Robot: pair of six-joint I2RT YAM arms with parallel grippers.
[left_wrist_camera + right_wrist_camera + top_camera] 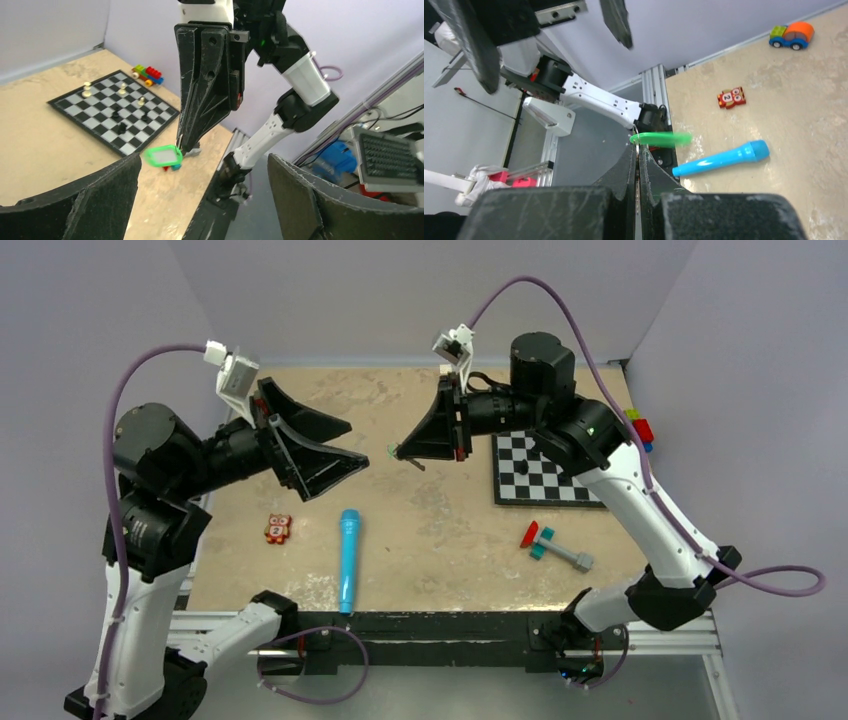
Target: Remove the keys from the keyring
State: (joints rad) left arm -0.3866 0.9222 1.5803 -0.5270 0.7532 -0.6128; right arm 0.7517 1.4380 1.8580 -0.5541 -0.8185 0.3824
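Observation:
My right gripper is shut on the keyring and holds it in the air above the table's middle. A thin metal piece runs between its closed jaws. A green key tag hangs from the ring at the fingertips; it is blurred in the right wrist view and clear in the left wrist view. A small dark piece dangles just below. My left gripper is open and empty, its jaws wide and facing the right gripper's tip a short gap away.
On the table lie a blue toy microphone, a red owl tile, a red, teal and grey toy, a chessboard with pieces, and coloured bricks. A toy car shows in the right wrist view.

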